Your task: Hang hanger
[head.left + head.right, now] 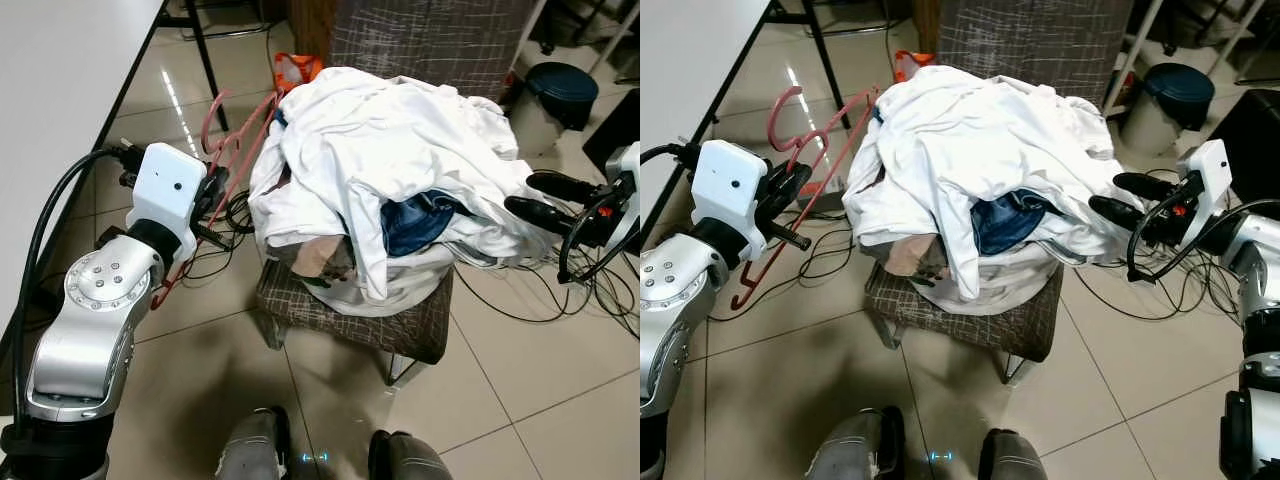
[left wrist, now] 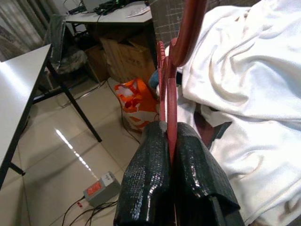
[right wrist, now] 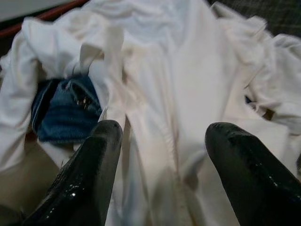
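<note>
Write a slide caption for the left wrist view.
Left gripper clamps a red hanger beside a pile of white laundry.

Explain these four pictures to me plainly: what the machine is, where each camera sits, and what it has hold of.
This is a robot with two silver arms. The two wide pictures come from its head, looking down; the close ones come from cameras on its wrists. Before it stands a chair heaped with white laundry and a blue garment. The left gripper has its black fingers shut on a red hanger, held beside the heap. The right gripper is open, fingers apart, pointing at the laundry without touching it.
</note>
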